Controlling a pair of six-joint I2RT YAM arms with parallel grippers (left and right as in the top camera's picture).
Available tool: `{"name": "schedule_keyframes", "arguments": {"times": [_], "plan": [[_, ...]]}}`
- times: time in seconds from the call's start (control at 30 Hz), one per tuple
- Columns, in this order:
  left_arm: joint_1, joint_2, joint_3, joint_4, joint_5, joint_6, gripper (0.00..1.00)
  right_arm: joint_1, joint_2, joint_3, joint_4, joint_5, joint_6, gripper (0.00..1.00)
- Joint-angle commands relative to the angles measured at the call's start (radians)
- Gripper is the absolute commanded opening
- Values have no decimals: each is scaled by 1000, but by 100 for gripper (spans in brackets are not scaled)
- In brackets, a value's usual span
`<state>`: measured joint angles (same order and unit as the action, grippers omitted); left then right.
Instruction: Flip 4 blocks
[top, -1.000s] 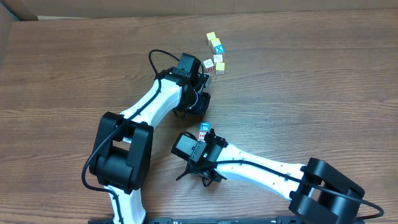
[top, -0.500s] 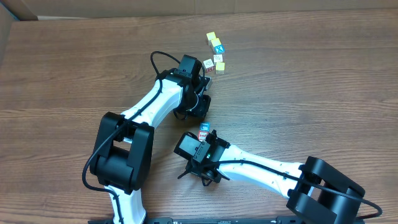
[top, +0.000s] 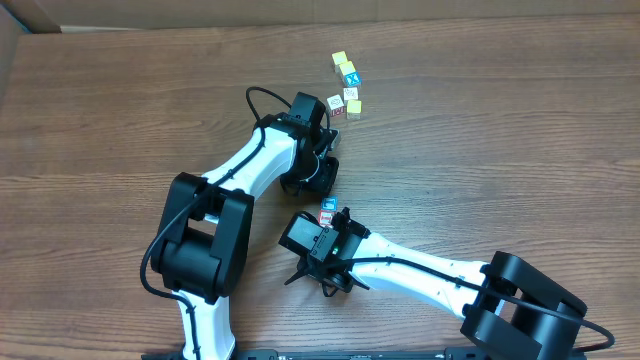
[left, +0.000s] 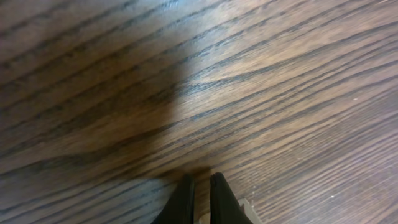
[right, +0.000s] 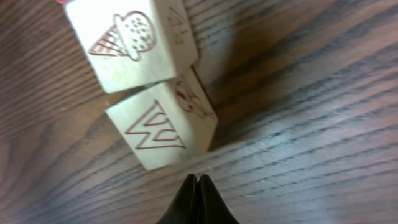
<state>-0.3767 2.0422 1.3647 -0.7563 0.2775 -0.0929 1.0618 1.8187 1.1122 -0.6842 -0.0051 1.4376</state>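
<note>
Two pale wooden blocks lie touching right in front of my right gripper (right: 198, 180), which is shut and empty. The nearer block (right: 163, 127) shows a W and sits a little off the fingertips; the farther block (right: 130, 40) shows an ice-cream cone. From overhead this pair of blocks (top: 327, 209) shows blue and red faces just off the right gripper (top: 329, 222). More blocks sit at the top: a blue-faced one (top: 349, 76), a cream one (top: 351, 94) and a cream one (top: 335, 103) beside my left gripper (top: 332, 125). The left gripper (left: 202, 180) is shut, tips at the wood.
Three yellow-topped cubes (top: 340, 58) (top: 354, 106) sit in the top cluster. A pale corner (left: 249, 210) shows beside the left gripper's right finger at the frame's bottom edge. The left arm's black wrist body (top: 320, 168) hangs close to the right gripper's pair of blocks.
The left arm has shifted slightly down the frame, away from the top cluster. The right arm and all blocks have stayed put.
</note>
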Motion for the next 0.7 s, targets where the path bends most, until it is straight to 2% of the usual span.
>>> {"name": "schedule_keyframes", "arguments": {"times": [0.0, 0.17, 0.67], "plan": [[-5, 13, -6, -2, 21, 46, 4, -3, -14, -23, 7, 22, 34, 4], [-5, 13, -6, -6, 34, 87, 4, -3, -14, -57, 38, 21, 63, 4], [-5, 13, -6, -18, 37, 94, 4, -3, -14, -59, 89, 50, 63, 4]]}}
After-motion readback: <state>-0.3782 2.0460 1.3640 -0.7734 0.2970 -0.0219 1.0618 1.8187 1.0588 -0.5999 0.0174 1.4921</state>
